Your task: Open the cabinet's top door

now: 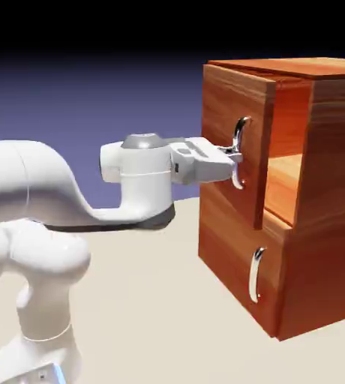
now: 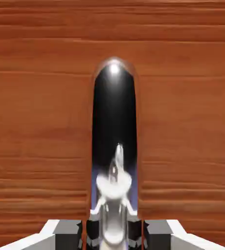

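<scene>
The white robot arm's gripper point(image 1: 237, 155) is closed on the curved silver handle point(image 1: 241, 150) of the top door point(image 1: 234, 135), which stands partly open at the near left side of the reddish-brown cabinet point(image 1: 333, 202), right in the scene.

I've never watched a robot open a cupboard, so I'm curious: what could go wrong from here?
The fingers are closed on the smooth, shiny upper handle, so they might slip off if the pull is uneven. The top door stands only partly open, so it may stop short if they let go. It could also swing toward the arm reaching across its front and bump it.
</scene>
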